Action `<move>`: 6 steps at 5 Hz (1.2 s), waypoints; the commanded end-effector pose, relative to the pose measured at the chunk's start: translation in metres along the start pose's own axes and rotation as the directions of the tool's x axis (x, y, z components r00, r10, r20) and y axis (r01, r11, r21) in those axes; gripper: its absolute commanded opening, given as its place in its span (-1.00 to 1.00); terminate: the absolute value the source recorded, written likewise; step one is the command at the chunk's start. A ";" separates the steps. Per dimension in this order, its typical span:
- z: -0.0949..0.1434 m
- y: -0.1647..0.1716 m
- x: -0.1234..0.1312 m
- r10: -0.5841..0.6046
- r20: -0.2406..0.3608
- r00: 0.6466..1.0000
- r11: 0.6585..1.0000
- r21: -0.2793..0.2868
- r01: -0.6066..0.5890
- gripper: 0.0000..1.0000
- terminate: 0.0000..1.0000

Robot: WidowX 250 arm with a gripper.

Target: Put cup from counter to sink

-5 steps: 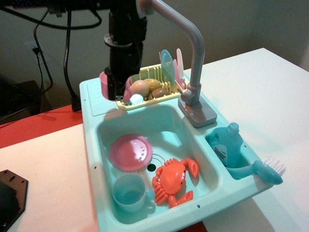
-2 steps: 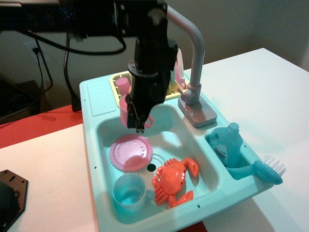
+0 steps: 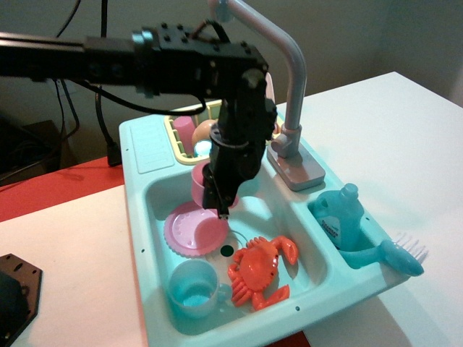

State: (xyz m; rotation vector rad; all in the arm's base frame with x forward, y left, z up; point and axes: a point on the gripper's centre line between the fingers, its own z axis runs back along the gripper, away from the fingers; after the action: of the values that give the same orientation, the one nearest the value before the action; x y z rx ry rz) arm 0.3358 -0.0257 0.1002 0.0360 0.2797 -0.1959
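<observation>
The translucent pink cup point(image 3: 200, 182) hangs in my gripper point(image 3: 219, 203), which is shut on it and points down into the sink point(image 3: 154, 200). The cup is inside the basin's back left part, just above the pink plate point(image 3: 189, 233); I cannot tell whether it touches the plate. The black arm reaches in from the left and hides much of the cup and its handle. The ribbed light-teal counter point(image 3: 150, 145) at the back left of the unit has nothing on it.
A light-blue cup point(image 3: 194, 290) and an orange crab point(image 3: 260, 271) lie at the sink's front. The grey faucet point(image 3: 291, 79) stands right of my gripper. The yellow dish rack point(image 3: 174, 132) behind holds a pink tumbler point(image 3: 184, 132). A blue bottle point(image 3: 340, 217) and brush point(image 3: 399, 254) sit right.
My gripper has carried the pink cup from the counter at the back left, forward and right over the sink, then down into the basin towards the pink plate.
</observation>
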 end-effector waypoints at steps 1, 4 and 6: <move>-0.007 0.008 0.016 0.009 0.015 1.000 1.000 0.008 -0.009 -1.00 -1.00; -0.010 0.006 0.003 -0.010 -0.035 0.999 1.000 0.000 0.010 1.00 -1.00; 0.054 0.014 -0.054 0.028 0.041 0.999 1.000 0.012 -0.029 1.00 -1.00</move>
State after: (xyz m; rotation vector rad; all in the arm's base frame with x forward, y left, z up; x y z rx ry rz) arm 0.2961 -0.0036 0.1615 0.0416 0.2934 -0.1519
